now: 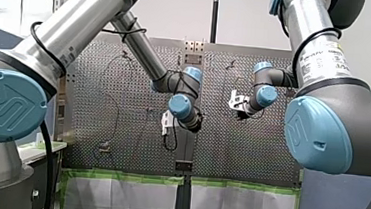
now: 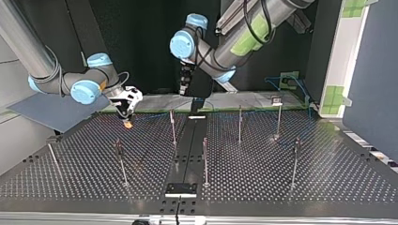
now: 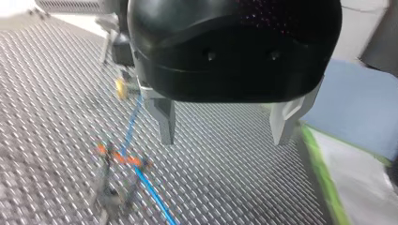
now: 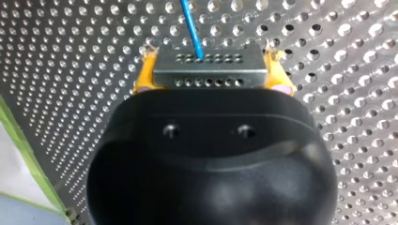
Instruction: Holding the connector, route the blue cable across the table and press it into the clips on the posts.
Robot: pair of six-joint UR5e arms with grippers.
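Note:
My right gripper [image 4: 211, 77] is shut on a metal connector [image 4: 209, 63], its yellow pads [image 4: 144, 77] on both ends. The blue cable [image 4: 192, 26] leaves the connector's far face over the perforated table. At the top view's left, this gripper [image 2: 126, 112] hangs low over the table's far edge. My left gripper [image 3: 224, 133] stands open with nothing between its metal fingers [image 3: 164, 122]. Beside it the blue cable [image 3: 136, 117] runs through an orange clip [image 3: 119, 157] on a post. In the top view my left gripper [image 2: 184, 89] is raised above the table's far middle.
Several thin posts [image 2: 172, 126] [image 2: 240, 123] [image 2: 205, 161] stand across the perforated table [image 2: 291, 197]. More blue cable [image 2: 286, 82] loops at a fixture on the far right of the top view. Green tape [image 3: 324, 173] edges the plate beside my left gripper.

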